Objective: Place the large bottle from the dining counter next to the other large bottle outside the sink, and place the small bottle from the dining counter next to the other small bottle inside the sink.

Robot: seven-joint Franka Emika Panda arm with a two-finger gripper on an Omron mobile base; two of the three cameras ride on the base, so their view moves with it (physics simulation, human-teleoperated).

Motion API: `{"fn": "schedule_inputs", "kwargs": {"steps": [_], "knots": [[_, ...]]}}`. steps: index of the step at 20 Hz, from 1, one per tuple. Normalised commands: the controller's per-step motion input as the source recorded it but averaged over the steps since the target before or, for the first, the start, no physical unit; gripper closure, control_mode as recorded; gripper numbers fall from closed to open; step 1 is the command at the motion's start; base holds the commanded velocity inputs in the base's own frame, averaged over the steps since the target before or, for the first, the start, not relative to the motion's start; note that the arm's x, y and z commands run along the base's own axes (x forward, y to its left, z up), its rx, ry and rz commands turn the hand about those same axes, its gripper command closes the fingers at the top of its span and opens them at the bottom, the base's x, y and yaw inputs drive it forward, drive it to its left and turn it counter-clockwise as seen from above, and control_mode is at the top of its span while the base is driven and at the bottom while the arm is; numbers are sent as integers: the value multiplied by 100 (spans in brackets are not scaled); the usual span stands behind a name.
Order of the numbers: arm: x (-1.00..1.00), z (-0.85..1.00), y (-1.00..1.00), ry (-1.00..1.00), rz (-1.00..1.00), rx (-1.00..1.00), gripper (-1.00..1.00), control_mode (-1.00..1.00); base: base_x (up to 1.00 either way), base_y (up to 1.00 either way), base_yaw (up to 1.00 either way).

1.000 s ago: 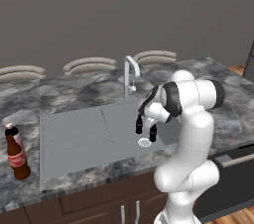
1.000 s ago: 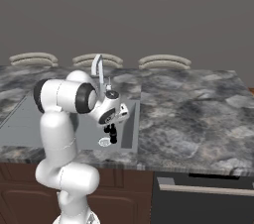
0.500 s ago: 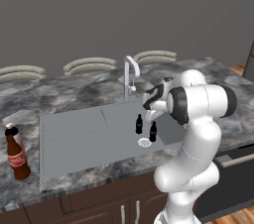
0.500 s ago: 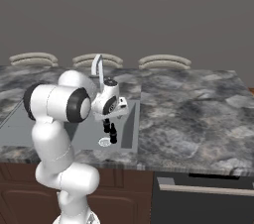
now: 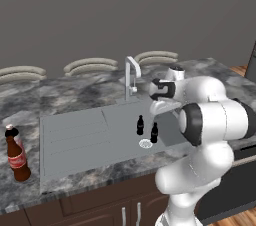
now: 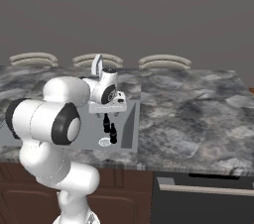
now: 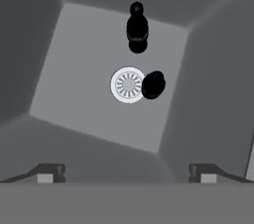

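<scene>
Gripper: I read it as spread wide, its two dark finger tips far apart at the lower corners of the hand view, nothing between them. It looks straight down into the sink.

Sink: the pale basin floor fills mid-frame of the hand view, darker walls sloping up on all sides. In the left base view the ridged drainboard takes the left half and the recessed basin the right. Open floor lies left of and below the drain.

Drain: round, white, centre of the hand view.

Small bottles, two, both dark, both upright inside the basin. One stands in the upper centre of the hand view, apart from the drain; I see it at. The other sits against the drain's right edge, close to the right basin wall; also at.

Faucet: white, arched, at the sink's far rim.

Large bottle: dark brown, red label, upright on the table at the far left of the left base view, just outside the sink's left edge and near the table's front edge.
</scene>
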Motion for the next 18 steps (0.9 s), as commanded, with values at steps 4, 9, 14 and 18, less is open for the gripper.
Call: {"fn": "schedule_inputs", "kwargs": {"steps": [4, 9, 14, 18], "knots": [[-60, 53, 6, 13, -11, 4, -100, -100, 0, 0, 0], [-77, 10, 28, 0, -18, 0, -100, -100, 0, 0, 0], [-75, 5, 53, -1, -16, 0, -100, -100, 0, 0, 0], [-75, 7, 73, -1, -10, 0, -100, -100, 0, 0, 0]]}}
